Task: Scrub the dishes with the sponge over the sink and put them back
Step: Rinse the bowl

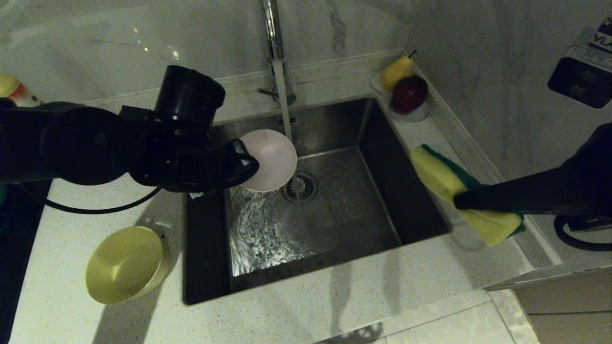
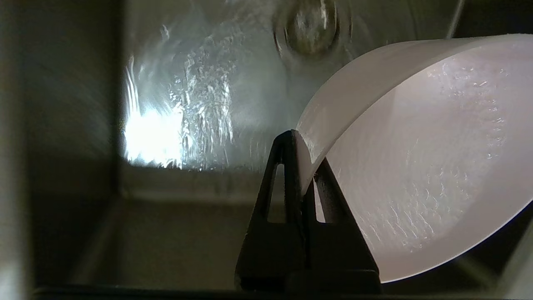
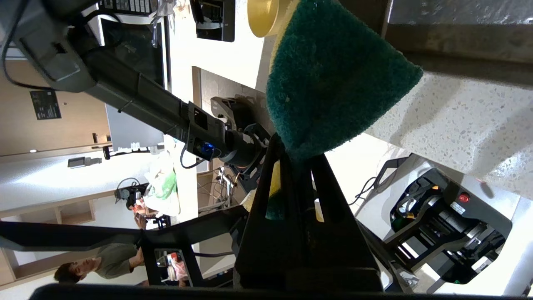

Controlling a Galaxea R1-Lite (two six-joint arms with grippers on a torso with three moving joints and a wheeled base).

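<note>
Over the sink point(image 1: 382, 157), the left pincer point(image 1: 246, 165) pinches the rim of the pale pink bowl point(image 1: 270, 160), holding it tilted beside the stream falling from the faucet point(image 1: 272, 28), its open side turned upward. The left wrist view shows one finger inside the rim and one outside, with droplets across the bowl's inner wall, and the basin floor below rippling with running water around the drain strainer point(image 1: 300, 187). Held this way, any runoff would fall into the basin rather than onto the counter point(image 1: 334, 306).

The right pincer point(image 1: 461, 199) is clamped on the sponge point(image 1: 454, 191), which hangs over the counter at the sink's right edge, well apart from the bowl; the green scouring layer faces the wrist camera and the yellow foam faces up in the head view. The sponge is held still while the bowl appears to be getting rinsed at the stream.

The yellow bowl point(image 1: 126, 263) rests on the counter left of the sink, apparently awaiting its turn. A pear point(image 1: 397, 71) and a dark red fruit point(image 1: 409, 93) sit in a white dish at the far corner, clear of the work.
</note>
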